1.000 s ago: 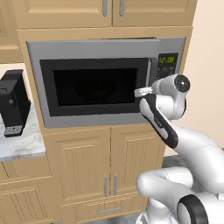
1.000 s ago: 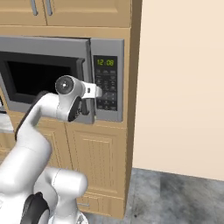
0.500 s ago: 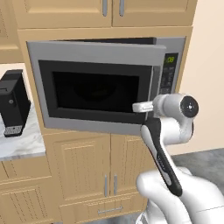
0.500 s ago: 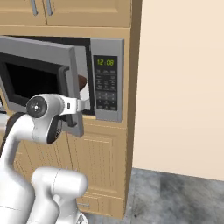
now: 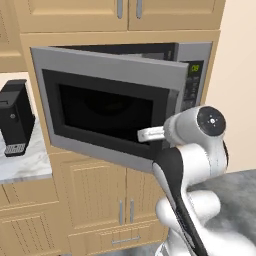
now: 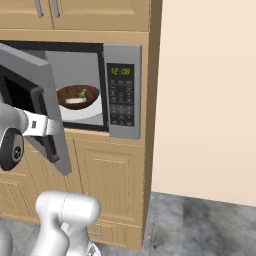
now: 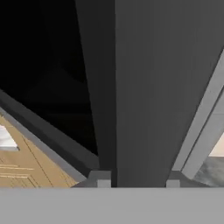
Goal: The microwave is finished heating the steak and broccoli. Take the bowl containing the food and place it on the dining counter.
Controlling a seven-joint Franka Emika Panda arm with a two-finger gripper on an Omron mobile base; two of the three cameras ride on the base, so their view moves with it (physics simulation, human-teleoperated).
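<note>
The microwave door stood partly open with the end effector clamped on its dark handle, while the bowl of steak and broccoli sat untouched inside, at 9 o'clock of the clock panel, not yet carried to the table.

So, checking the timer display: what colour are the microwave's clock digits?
Green, on the microwave panel's dark screen; clearest in the right base view.
</note>
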